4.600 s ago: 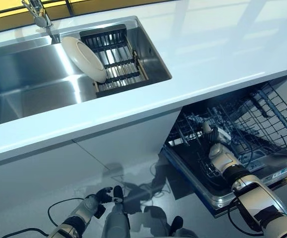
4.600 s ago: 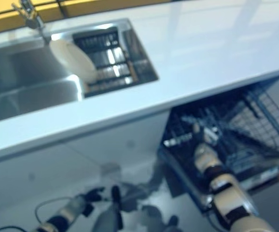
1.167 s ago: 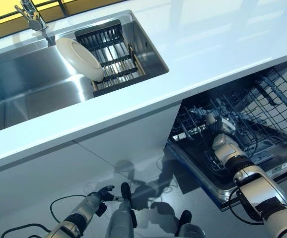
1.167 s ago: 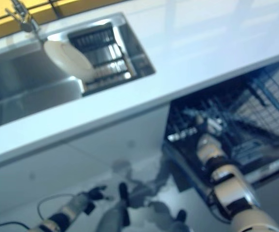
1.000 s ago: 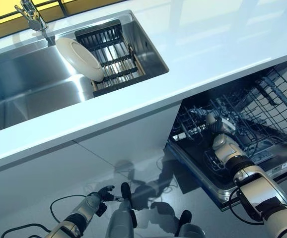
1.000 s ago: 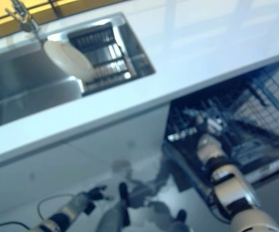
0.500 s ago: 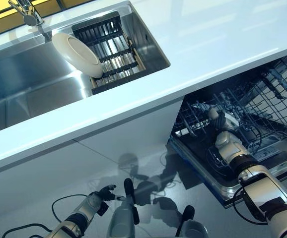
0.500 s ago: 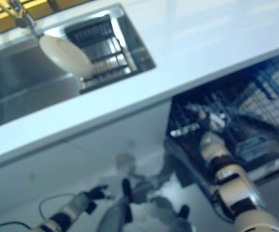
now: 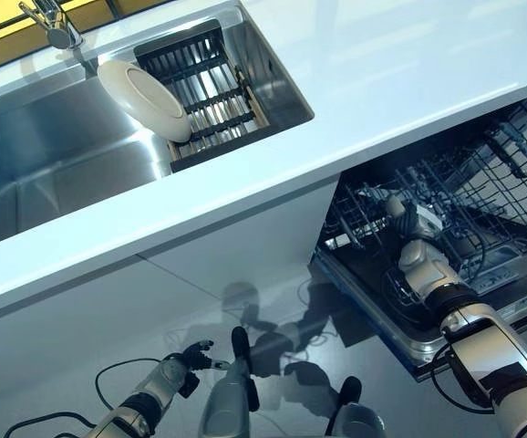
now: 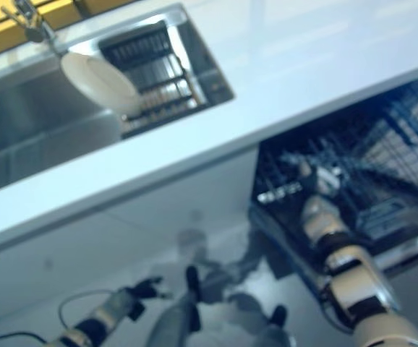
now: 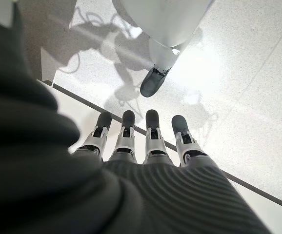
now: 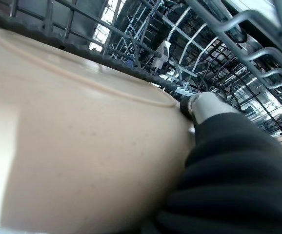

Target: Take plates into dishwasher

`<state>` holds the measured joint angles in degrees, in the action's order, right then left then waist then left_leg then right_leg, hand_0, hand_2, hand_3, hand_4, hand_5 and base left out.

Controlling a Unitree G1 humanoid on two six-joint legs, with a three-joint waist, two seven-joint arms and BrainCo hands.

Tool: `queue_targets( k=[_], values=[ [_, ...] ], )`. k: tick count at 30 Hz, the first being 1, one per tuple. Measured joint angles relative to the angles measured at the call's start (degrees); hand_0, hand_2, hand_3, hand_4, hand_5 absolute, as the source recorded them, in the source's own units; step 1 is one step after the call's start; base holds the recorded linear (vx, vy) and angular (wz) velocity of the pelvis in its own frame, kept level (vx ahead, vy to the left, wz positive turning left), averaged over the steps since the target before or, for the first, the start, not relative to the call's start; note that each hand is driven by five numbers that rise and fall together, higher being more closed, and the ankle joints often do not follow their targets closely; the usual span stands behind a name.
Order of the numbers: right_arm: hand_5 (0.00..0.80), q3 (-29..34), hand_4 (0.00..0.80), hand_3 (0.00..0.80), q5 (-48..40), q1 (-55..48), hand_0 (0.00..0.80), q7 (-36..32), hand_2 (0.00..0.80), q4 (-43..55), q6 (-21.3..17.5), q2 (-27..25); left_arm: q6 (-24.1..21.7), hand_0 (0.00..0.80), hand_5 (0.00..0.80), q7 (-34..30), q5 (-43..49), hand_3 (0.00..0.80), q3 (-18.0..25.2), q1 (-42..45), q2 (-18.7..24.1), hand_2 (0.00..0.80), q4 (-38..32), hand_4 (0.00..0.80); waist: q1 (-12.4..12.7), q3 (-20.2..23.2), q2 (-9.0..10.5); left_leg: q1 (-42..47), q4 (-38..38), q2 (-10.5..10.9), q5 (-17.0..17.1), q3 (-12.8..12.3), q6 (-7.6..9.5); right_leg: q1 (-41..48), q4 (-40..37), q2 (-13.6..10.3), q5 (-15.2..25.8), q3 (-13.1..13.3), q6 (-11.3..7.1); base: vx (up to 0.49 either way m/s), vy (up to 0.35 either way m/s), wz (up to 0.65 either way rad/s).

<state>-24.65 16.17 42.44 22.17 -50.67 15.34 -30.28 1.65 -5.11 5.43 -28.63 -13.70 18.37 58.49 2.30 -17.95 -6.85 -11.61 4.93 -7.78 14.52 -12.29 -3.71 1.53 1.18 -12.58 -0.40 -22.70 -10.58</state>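
Observation:
A cream plate (image 12: 77, 146) fills the right wrist view, held among the dark wires of the dishwasher's lower rack (image 9: 482, 182). My right hand (image 9: 422, 263) reaches into that rack, its thumb (image 12: 205, 104) pressed on the plate's rim; in the eye views only a pale edge of the plate (image 9: 427, 220) shows past the hand. A second cream plate (image 9: 145, 100) leans upright against the black drying rack (image 9: 204, 91) in the sink. My left hand (image 9: 180, 368) hangs low by the floor, fingers (image 11: 148, 139) straight, holding nothing.
The steel sink (image 9: 54, 173) with its tap (image 9: 49, 20) lies at the upper left of the white counter (image 9: 382, 82). The open dishwasher door (image 9: 396, 333) juts out below the rack. White cabinet fronts (image 9: 200, 265) stand under the counter.
The head camera has shifted a little. My right hand stays in the lower rack with the plate, slightly deeper in. The left hand hangs as before.

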Motion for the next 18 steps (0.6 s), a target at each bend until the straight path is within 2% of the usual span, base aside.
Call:
queue_targets(
  k=[18],
  values=[
    [0.8, 0.26, 0.8, 0.8, 0.02, 0.08, 0.8, 0.33, 0.8, -0.02, 0.0, -0.26, -0.87, 0.0, 0.0, 0.1, 0.01, 0.0, -1.18, -0.09, -0.68, 0.0, -0.12, 0.0, -0.05, -0.25, -0.5, 0.05, -0.02, 0.05, 0.23, 0.05, 0.28, -0.74, 1.51, -0.33, -0.56, 0.1, -0.09, -0.013, -0.019, 0.0]
  ],
)
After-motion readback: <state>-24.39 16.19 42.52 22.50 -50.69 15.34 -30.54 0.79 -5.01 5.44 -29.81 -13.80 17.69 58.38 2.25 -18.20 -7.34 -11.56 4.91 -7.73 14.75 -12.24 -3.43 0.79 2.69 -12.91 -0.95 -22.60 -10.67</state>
